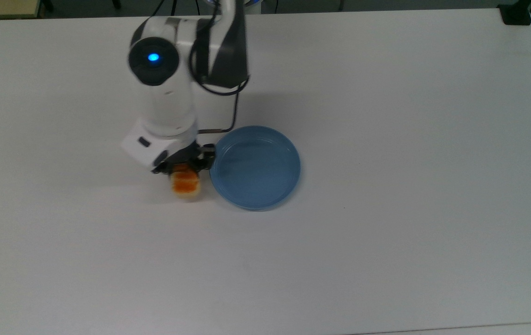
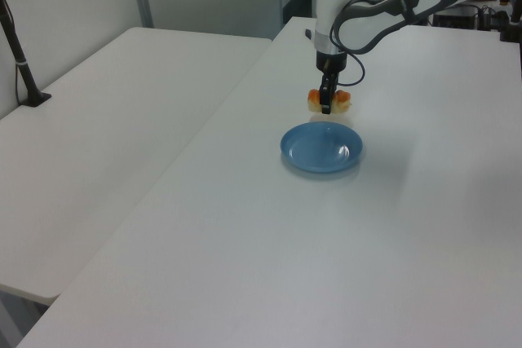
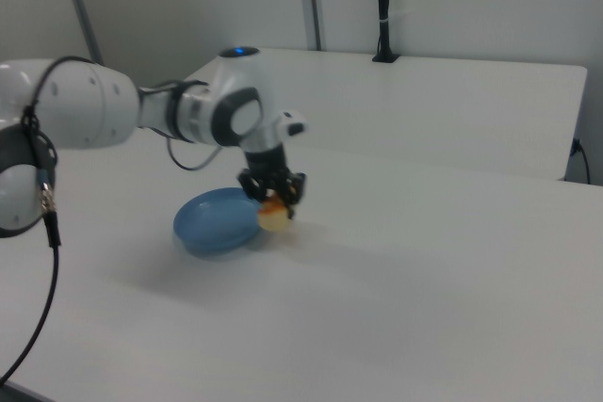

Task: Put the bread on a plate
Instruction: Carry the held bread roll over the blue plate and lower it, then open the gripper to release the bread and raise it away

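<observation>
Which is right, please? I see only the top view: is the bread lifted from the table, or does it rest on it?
Observer: It is lifted. In the left view the bread hangs in the pincer, and bare table shows under it.
Operator: Does it tilt in the grasp?
Observer: Hardly. In the left view it lies about level, with one end sticking out on each side of the pincer.

claw (image 2: 326,106) grips the bread (image 2: 329,99) above the plate's (image 2: 320,148) far rim.
</observation>
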Motion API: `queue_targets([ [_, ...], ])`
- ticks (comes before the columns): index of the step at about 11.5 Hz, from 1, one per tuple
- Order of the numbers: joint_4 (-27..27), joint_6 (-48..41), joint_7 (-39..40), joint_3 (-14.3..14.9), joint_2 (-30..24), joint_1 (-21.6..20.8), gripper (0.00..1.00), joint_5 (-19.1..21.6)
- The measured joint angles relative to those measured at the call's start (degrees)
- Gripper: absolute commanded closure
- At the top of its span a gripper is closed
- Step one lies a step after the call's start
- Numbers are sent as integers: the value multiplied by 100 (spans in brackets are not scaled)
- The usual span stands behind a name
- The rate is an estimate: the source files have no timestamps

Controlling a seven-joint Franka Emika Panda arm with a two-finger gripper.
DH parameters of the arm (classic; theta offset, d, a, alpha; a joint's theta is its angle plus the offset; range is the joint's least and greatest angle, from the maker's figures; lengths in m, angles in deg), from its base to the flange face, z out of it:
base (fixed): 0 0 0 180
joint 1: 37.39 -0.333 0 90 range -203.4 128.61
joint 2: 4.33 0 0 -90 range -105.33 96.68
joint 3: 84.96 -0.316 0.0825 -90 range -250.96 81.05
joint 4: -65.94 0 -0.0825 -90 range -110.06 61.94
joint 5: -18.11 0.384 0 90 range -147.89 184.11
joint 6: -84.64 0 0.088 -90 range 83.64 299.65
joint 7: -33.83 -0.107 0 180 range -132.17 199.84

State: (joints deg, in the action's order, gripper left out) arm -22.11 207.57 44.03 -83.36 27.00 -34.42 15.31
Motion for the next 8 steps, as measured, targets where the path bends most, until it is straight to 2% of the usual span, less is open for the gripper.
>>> queue_targets([
  [4,-145,-295,-965,-20,-254,-942,48,1],
  [7,-225,-196,-1402,-17,-90,-1246,44,0],
  [8,-226,-51,-1536,-17,-23,-1281,22,0],
])
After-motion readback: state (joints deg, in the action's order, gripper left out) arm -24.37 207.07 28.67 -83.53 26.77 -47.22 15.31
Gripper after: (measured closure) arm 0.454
